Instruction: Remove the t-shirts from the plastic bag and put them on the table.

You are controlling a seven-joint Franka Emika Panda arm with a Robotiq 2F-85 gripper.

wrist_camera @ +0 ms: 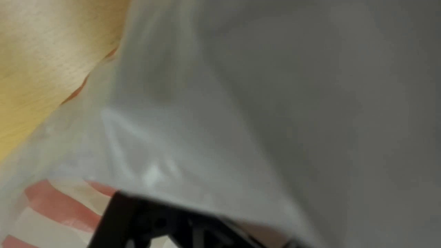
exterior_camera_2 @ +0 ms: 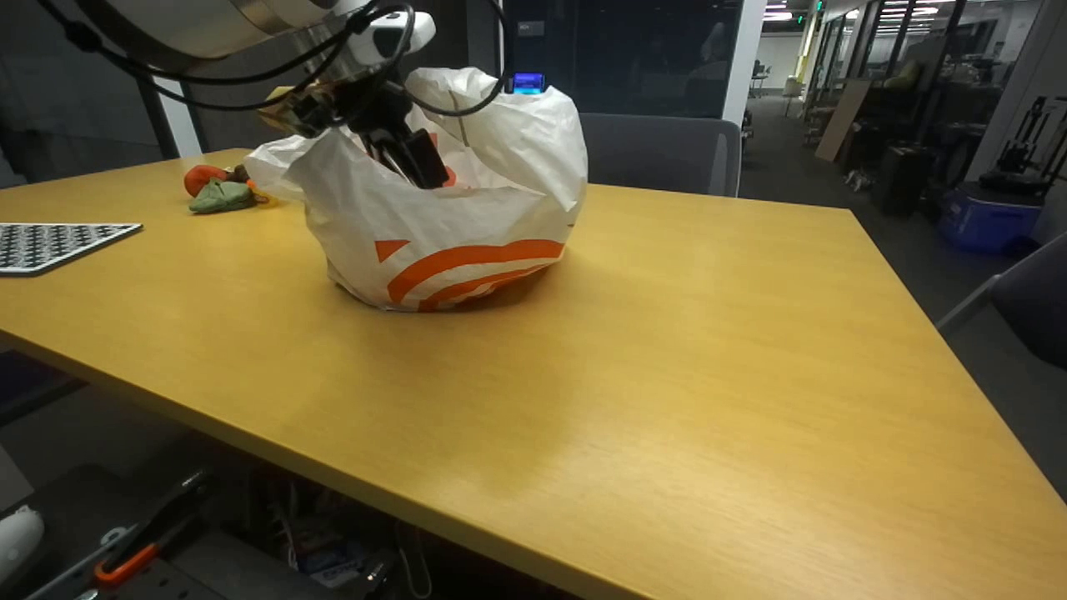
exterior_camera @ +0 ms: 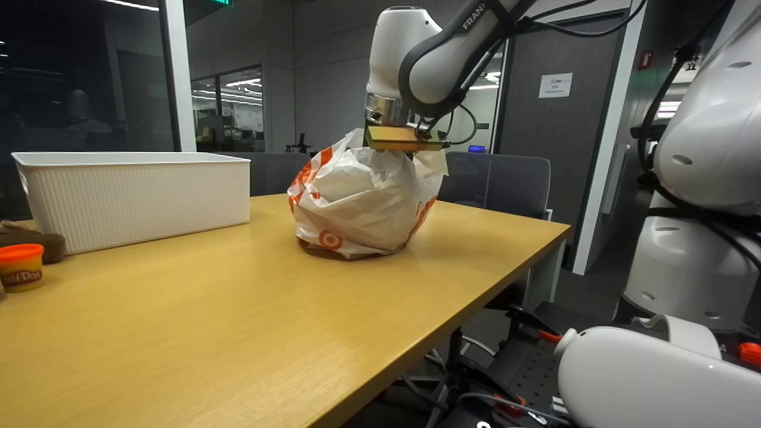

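Note:
A white plastic bag with orange print stands on the wooden table. The bag shows in both exterior views, and its blurred white film covers most of the wrist view. The bag's mouth is open in an exterior view. My gripper points down into that mouth, with black finger parts visible above the bag's front edge. In the wrist view part of the black gripper shows at the bottom, with film in front of it. Its fingertips are hidden, so its grip is unclear. No t-shirts are visible; the bag's contents are hidden.
A white ribbed bin stands on the table beside the bag, with a Play-Doh tub and a brown item near it. A patterned board and a green item lie on the table. Chairs stand behind.

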